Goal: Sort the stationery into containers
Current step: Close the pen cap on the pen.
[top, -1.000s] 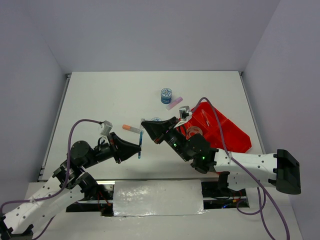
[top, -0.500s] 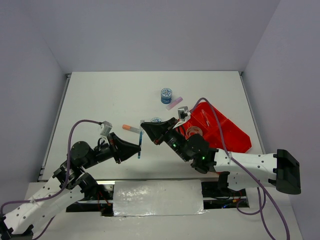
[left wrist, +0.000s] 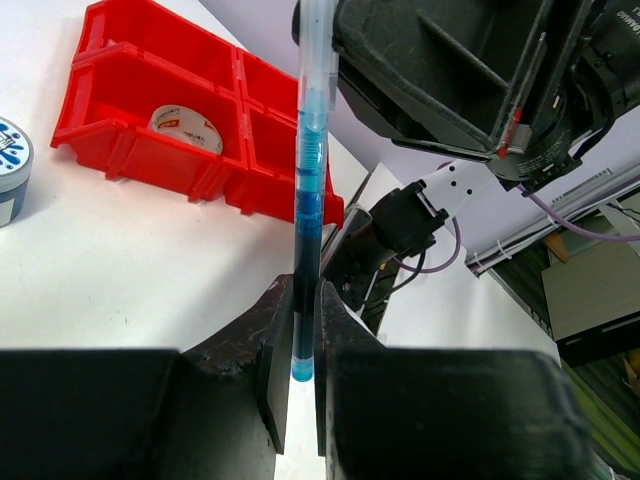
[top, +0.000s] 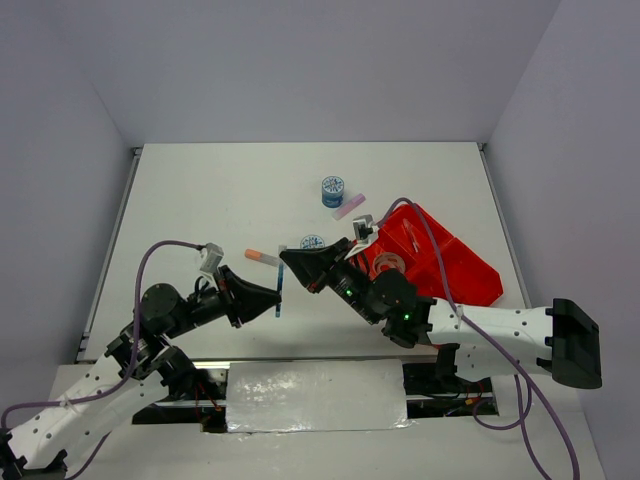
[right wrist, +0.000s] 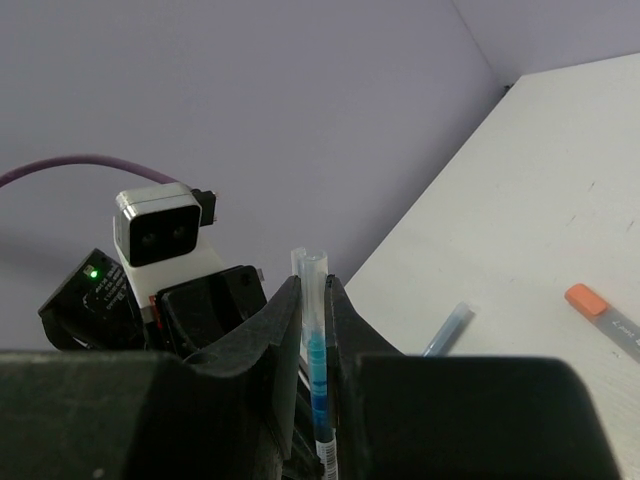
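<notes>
A blue pen with a clear cap (top: 281, 285) is held up off the table between both arms. My left gripper (top: 277, 300) is shut on its lower blue end, which shows in the left wrist view (left wrist: 297, 375). My right gripper (top: 284, 258) is shut on its clear cap end (right wrist: 315, 290). The red divided tray (top: 455, 270) lies to the right, with the clear tape ring (top: 388, 263) in one compartment. The tray (left wrist: 150, 160) and the ring (left wrist: 185, 128) also show in the left wrist view.
One blue-white roll (top: 332, 190) and the pink stick (top: 349, 206) lie beyond the tray's left end. A second roll (top: 312, 241) sits just behind my right gripper. An orange-tipped marker (top: 262, 257) and a light blue pen (right wrist: 447, 330) lie on the table near the grippers.
My right gripper has stayed shut on the pen's cap end. The left gripper and the pen have stayed in place.
</notes>
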